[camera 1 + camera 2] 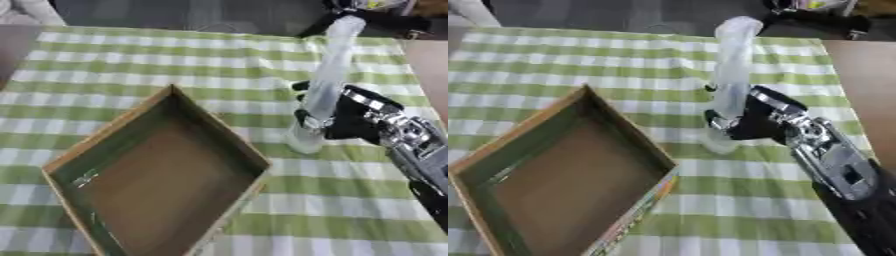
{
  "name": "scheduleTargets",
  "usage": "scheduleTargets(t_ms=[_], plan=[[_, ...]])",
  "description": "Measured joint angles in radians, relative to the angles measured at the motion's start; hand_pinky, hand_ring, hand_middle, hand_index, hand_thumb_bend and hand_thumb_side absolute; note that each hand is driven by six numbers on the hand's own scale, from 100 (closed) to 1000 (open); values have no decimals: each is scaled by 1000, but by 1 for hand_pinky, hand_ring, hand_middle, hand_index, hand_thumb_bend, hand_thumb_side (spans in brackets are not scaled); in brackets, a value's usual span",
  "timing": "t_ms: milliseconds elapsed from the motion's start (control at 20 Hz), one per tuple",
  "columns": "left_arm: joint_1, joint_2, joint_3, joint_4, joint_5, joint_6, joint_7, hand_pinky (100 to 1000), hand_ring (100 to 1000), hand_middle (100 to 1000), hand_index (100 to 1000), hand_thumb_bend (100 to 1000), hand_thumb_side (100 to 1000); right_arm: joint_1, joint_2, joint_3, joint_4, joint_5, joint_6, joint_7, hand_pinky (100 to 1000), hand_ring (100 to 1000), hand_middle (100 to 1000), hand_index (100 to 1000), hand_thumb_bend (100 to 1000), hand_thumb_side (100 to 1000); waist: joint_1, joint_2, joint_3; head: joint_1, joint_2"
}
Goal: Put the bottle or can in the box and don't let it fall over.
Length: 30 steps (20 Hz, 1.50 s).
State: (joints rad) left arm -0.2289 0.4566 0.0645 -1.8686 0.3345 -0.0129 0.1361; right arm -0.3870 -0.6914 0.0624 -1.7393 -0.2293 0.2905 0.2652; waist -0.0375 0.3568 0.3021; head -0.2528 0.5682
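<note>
Reaching for the bottle, transfer to box not yet made

Bottle (325, 85): tall, slim, clear plastic, pale and see-through, with a whitish cap end at the top. It stands right of centre in the frame, base on or just above the checked cloth; contact cannot be told. It leans slightly, top toward the upper right in the left eye view.

Right hand (750, 120): comes in from the lower right, its fingers (308, 121) still open at the lower part of the bottle, close above the base.

Left hand: not in either view.

Box (217, 131): open cardboard, brown inside, empty, lying at the lower left of the frame, set cornerwise. Its nearest wall is near the bottle but apart from it.

Counter (131, 55): covered in green-and-white check.

Judgement: grasp step is in hand. Next move calls for closing the fingers, lifting the base over the box wall, carrying left, and setting it down upright. A low grip on so tall a bottle suggests it may tip easily; let go only once the base sits flat.
</note>
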Motion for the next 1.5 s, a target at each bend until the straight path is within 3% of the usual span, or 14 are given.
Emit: scheduleTargets(t_ms=[350, 700, 1050, 1250, 1500], plan=[[0, 0, -2, -1, 0, -1, -2, 916, 861, 960, 851, 156, 896, 0, 1, 0, 12, 0, 15, -7, 989, 1000, 1000, 813, 100, 100, 1, 0, -1, -2, -4], [0, 0, -6, -5, 0, -2, -3, 916, 861, 960, 851, 156, 896, -8, 1, 1, 35, -1, 33, -41, 1000, 1000, 853, 646, 100, 146, 4, 0, -1, -5, -8], [0, 0, -6, -5, 0, -2, -6, 916, 860, 958, 849, 156, 896, -19, 1, 6, 47, -3, 48, -103, 1000, 995, 642, 380, 100, 100, 4, 0, -1, -5, -8], [0, 0, -6, -5, 0, -1, -6, 916, 860, 958, 849, 157, 895, -23, 1, 7, 51, 6, 49, -124, 1000, 924, 531, 241, 100, 100, 4, 0, 0, -5, -8], [0, 0, -6, -5, 0, 0, -8, 917, 861, 958, 849, 158, 896, -27, 1, 9, 55, 14, 53, -143, 1000, 909, 494, 176, 100, 100, 3, 0, 0, -5, -8]])
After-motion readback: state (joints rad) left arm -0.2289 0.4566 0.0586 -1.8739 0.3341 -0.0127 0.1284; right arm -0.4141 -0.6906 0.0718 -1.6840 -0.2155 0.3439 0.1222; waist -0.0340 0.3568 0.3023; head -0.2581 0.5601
